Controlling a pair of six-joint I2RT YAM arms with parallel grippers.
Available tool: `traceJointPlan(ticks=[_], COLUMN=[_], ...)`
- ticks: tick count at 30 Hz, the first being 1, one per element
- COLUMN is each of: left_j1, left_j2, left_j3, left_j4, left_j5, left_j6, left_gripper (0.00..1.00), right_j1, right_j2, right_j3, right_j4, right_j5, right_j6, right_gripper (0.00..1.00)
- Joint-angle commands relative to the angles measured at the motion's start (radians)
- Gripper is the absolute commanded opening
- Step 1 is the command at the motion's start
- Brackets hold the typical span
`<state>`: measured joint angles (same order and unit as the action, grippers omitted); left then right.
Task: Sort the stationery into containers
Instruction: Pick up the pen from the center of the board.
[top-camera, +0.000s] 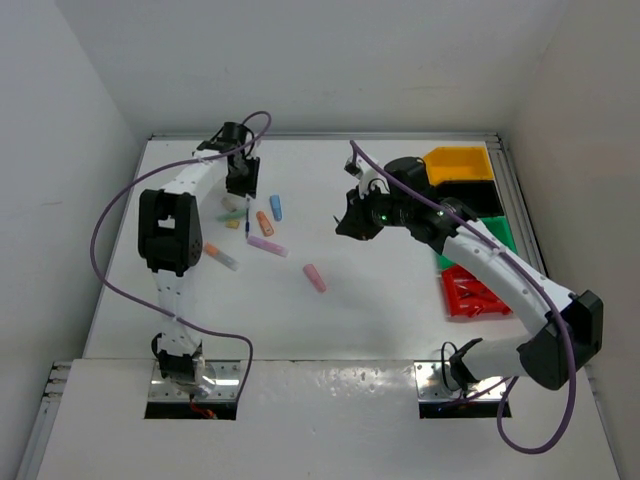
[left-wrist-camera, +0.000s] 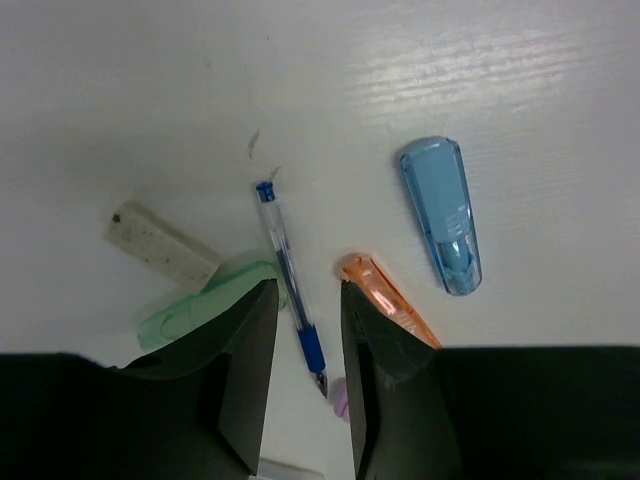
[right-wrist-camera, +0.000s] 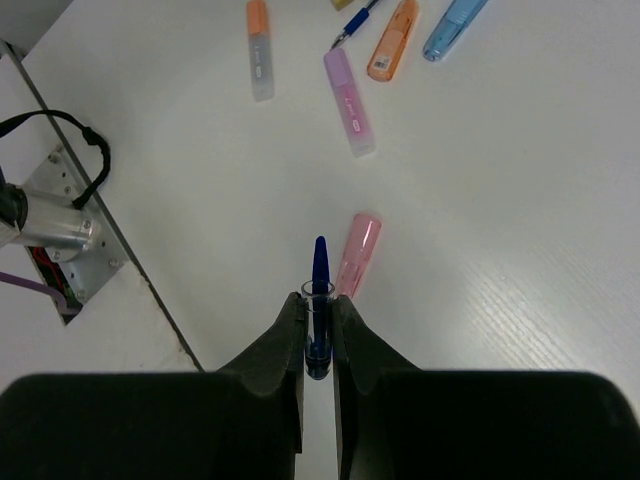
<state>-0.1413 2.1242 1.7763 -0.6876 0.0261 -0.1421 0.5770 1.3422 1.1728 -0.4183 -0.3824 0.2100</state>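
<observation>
Over the far-left cluster: left gripper (left-wrist-camera: 305, 375) hangs low above the white table (left-wrist-camera: 450, 70), its dark jaws apart, one on each side of a thin clear-barrelled pen with blue cap and grip (left-wrist-camera: 290, 265); neither jaw touches it
Beside that pen: a pale green chunky marker (left-wrist-camera: 200, 305) runs partly under one jaw and an orange translucent marker (left-wrist-camera: 385, 300) partly under the other; a light blue chunky marker (left-wrist-camera: 443, 215) and a grubby white eraser block (left-wrist-camera: 160, 243) lie a little further off
Mid-table: right gripper (right-wrist-camera: 318, 335) is clamped on a slim dark blue pen (right-wrist-camera: 319, 275), which pokes forward from between the fingertips, held up off the surface
Beneath it: a pink chunky marker (right-wrist-camera: 357, 255) lies alone
Containers: four small plastic bins stand in a column at the right edge: yellow bin (top-camera: 460, 163), black bin (top-camera: 485, 203), green bin (top-camera: 508, 235) and red bin (top-camera: 470, 293); their contents are too small to tell
Step in hand: two at once, as I read it; the left arm is set for a pick and the right is carrying its pen, short of the bins
Next move, left: pinch the barrel squarely and lift straight up; the flanking markers sit so near that they could be nudged or caught
Next move, right: swing over a bin, lower and let go; which bin takes pens I cannot tell
Left to sort: most of the stationery lies on the table
</observation>
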Motion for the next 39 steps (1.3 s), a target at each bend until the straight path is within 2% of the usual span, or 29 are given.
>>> traceJointPlan(ticks=[1, 14, 19, 33, 36, 39], left_j1=[0.003, 0.008, 0.009, 0.014, 0.012, 0.012], left_j2=[0.045, 0.140, 0.174, 0.175, 0.172, 0.171], left_j3=[0.078, 0.103, 0.137, 0.094, 0.081, 0.077], left_j4=[0.017, -0.024, -0.096, -0.225, -0.237, -0.228], left_j5=[0.003, -0.053, -0.068, 0.021, 0.052, 0.089], left_j6=[0.015, 0.004, 0.009, 0.053, 0.067, 0.070], left_gripper=[0.38, 0.37, 0.37, 0.35, 0.32, 0.17], right_j1=[-0.006, -0.012, -0.012, -0.012, -0.014, -0.014], right_j2=[0.012, 0.021, 0.017, 0.032, 0.035, 0.040], right_j3=[0.001, 0.010, 0.007, 0.018, 0.019, 0.022], right_j4=[0.052, 0.049, 0.050, 0.055, 0.058, 0.062], right_j5=[-0.013, -0.007, -0.009, -0.019, -0.021, -0.021], right_j6=[0.012, 0.000, -0.001, -0.003, 0.000, 0.006], right_gripper=[0.00, 0.00, 0.00, 0.00, 0.00, 0.00])
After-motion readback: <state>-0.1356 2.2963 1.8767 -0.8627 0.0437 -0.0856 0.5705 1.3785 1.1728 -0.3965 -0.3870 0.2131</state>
